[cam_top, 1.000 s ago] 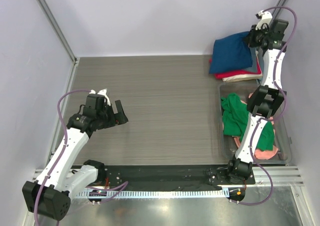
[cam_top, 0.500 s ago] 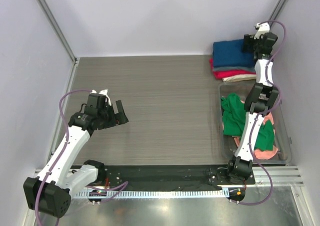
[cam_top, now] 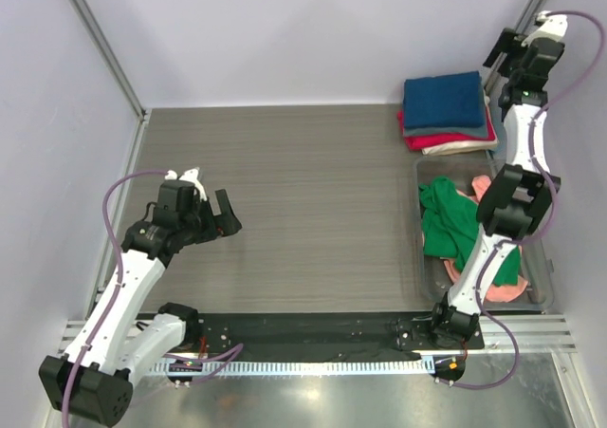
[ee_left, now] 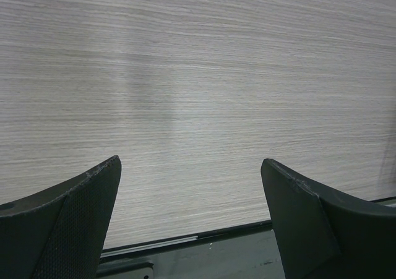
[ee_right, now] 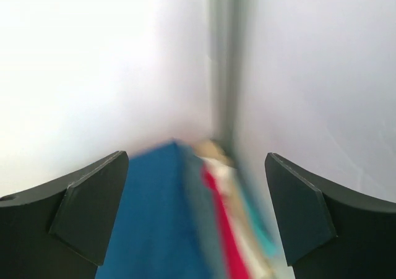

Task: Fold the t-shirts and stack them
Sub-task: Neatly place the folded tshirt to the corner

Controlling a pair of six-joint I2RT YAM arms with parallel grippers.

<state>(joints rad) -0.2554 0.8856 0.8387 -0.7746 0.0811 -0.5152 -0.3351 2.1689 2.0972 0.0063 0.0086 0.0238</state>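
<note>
I am holding my right gripper point(ee_right: 197, 158) high with its jaws apart and nothing between them. The folded stack point(cam_top: 446, 113), with the navy shirt point(cam_top: 444, 101) on top, is lying just below and ahead of the fingers. The wrist picture is blurring, so I cannot tell how near the cloth the tips are.

As I read it, the next shirts are waiting in the bin point(cam_top: 417, 248), which is sitting behind this gripper, back toward my base and lower. The green shirt point(cam_top: 446, 221) is lying there crumpled, stretching roughly along the bin's length, with the pink shirt point(cam_top: 493, 290) beside it on the side nearer my base.

My left gripper point(ee_left: 190, 163) is hovering over the bare table point(cam_top: 303, 181), jaws apart and empty, well apart from the bin. The right arm is plainly nearer.
</note>
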